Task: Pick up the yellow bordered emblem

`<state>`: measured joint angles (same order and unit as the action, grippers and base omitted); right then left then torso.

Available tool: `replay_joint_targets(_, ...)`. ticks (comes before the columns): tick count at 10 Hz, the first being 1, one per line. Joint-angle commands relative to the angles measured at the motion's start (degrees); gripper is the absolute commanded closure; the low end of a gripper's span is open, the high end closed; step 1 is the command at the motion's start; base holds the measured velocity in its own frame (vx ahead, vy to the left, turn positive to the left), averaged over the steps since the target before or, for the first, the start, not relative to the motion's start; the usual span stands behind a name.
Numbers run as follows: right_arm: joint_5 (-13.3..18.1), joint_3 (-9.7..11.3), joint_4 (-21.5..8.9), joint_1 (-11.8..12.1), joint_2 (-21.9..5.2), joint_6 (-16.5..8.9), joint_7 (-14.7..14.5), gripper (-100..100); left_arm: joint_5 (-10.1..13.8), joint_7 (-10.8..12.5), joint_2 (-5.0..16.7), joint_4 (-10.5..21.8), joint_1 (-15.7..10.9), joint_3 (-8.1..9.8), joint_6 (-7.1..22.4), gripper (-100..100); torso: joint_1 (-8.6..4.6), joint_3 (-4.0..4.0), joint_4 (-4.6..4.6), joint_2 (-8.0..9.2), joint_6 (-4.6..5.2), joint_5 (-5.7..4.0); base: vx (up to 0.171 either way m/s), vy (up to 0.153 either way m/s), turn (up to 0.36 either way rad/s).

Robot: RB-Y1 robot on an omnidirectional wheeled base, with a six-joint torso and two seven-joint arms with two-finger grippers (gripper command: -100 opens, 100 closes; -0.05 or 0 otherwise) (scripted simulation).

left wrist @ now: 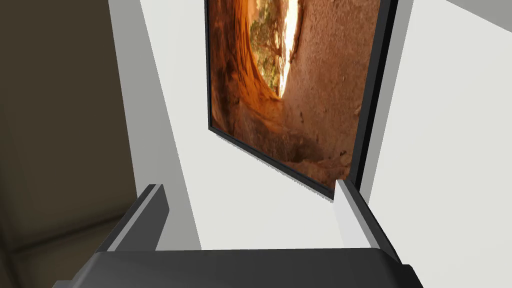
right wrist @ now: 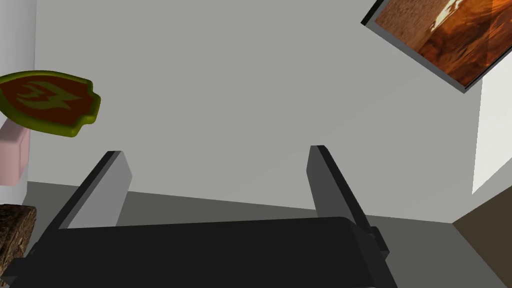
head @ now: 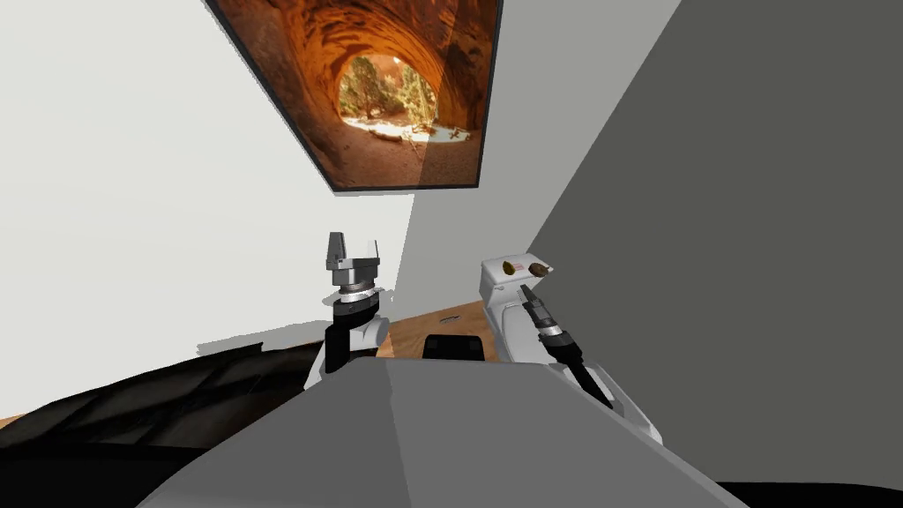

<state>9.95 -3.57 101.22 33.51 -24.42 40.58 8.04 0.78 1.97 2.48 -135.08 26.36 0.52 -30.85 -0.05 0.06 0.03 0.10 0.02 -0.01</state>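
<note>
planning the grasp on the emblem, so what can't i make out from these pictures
- Emblem, right wrist view: one end cut off by the picture's edge; its other face is hidden.
- Pink block under it: mostly cut off by the same edge; contact unclear.
- Head view: two brown things on the white stand are too small to tell which is the emblem.
- Rough brown thing beside the right end effector: cut off by the edge.

A white box-shaped stand [head: 496, 298] stands just ahead of the right gripper [head: 526, 291]. On its top lie a flat dark red emblem with a yellow-green border [right wrist: 47, 102], a pale pink block [right wrist: 12, 157] and, nearest the gripper, a small rough brown object [right wrist: 15, 235].
</note>
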Motion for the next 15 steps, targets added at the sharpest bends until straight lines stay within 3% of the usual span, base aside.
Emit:
replay_joint_targets(1, 1.1, -0.1, -2.9, 0.8, -2.4, 0.5, 1.0, -100, 0.0, 0.0, 0.0, 0.0, 0.0, 0.0, 0.0, 0, 0.0, 0.0, 0.0, 0.0, 0.0, 0.0, -0.034, 0.014, 0.39)
replay_joint_targets(4, 2.9, -0.2, -8.4, 1.9, -6.7, 1.6, 2.7, -100, 0.0, 0.0, 0.0, 0.0, 0.0, 0.01, 0.0, 0, -0.01, 0.02, 0.01, 0.03, 0.04, 0.0, -0.038, 0.018, 0.289)
replay_joint_targets(6, 2.9, -0.2, -9.3, 1.9, -6.7, 1.6, 2.7, -100, 0.0, 0.0, 0.0, 0.0, 0.0, 0.0, 0.0, 0, 0.01, -0.01, 0.0, -0.02, 0.03, 0.01, -0.009, 0.008, 0.101)
replay_joint_targets(7, 3.9, -0.3, -11.0, 2.4, -8.8, 2.2, 3.5, -100, 0.0, 0.0, 0.0, 0.0, 0.0, 0.01, 0.0, 0, -0.04, -0.04, -0.01, -0.07, 0.05, -0.01, -0.014, 0.017, 0.334)
replay_joint_targets(8, 3.9, -0.3, -12.4, 2.4, -8.8, 2.2, 3.5, -100, 0.0, 0.0, 0.0, 0.0, 0.0, 0.0, 0.0, 0, -0.01, -0.04, -0.01, -0.08, -0.04, 0.0, -0.015, 0.007, 0.169)
replay_joint_targets(11, 5.8, -0.5, -18.5, 3.3, -13.2, 3.3, 5.2, -100, 0.0, 0.0, 0.0, 0.0, 0.0, 0.01, 0.0, 0, -0.01, -0.01, 0.0, -0.02, 0.04, 0.0, -0.027, 0.019, 0.249)
replay_joint_targets(14, 6.7, -0.5, -22.2, 3.7, -15.5, 3.7, 6.1, -100, 0.0, 0.0, 0.0, 0.0, 0.0, 0.0, 0.0, 0, 0.01, -0.01, 0.0, -0.02, -0.02, 0.01, -0.024, 0.017, 0.23)
replay_joint_targets(15, 7.7, -0.6, -23.9, 4.2, -17.7, 4.2, 6.9, -100, 0.0, 0.0, 0.0, 0.0, 0.0, 0.01, 0.0, 0, -0.03, -0.02, -0.01, -0.03, 0.07, 0.0, -0.025, 0.026, 0.244)
